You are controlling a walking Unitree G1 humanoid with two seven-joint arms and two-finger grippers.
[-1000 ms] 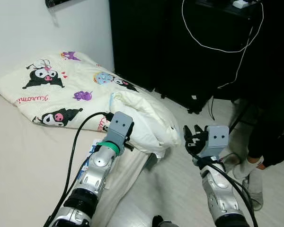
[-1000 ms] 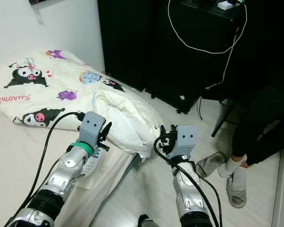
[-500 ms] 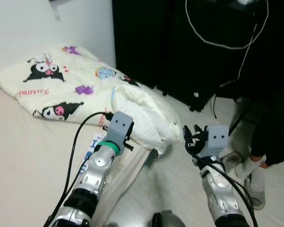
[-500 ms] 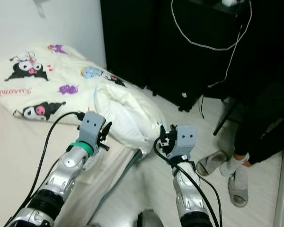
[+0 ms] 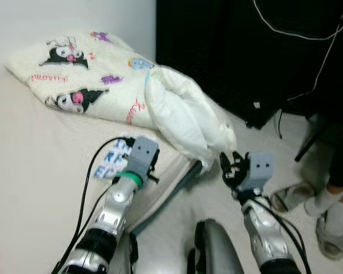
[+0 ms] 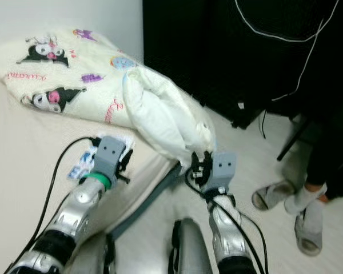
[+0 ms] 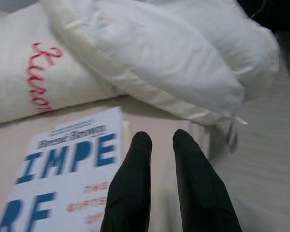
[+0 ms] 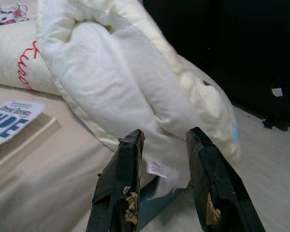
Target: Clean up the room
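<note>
Closer now than a second ago — the whole view has swung, so the camera has come nearer the bed, and the white part of the blanket sits larger and more central, while both arms have come down lower than before. That part lies folded on itself at the bed's corner, its lower end hanging past the mattress edge (image 5: 177, 165) toward the floor (image 5: 217, 200). It is the folded end of one cream blanket with cartoon prints (image 5: 86, 80), which runs back to the white wall.

One right gripper (image 8: 162, 145) hovers just short of the blanket's hanging end, its two fingers (image 8: 118, 179) set moderately apart with nothing between them; a small white tag of the blanket shows in the gap. One left gripper (image 7: 159, 140) hangs over the mattress, its fingers narrow, almost side by side, holding nothing. Just beside it lies one flat printed book with blue letters (image 5: 111, 162), near the mattress edge.

Past that edge the pale floor opens as a strip between the bed and the dark furniture (image 5: 246, 51), where a white cable (image 5: 308, 34) loops down. Farther right a person's feet — two, in socks and grey slippers (image 5: 326, 228) — stand on the floor beside a dark chair leg, well apart from the right gripper. A grey rounded part (image 5: 217, 251) shows low on the floor between the arms.
</note>
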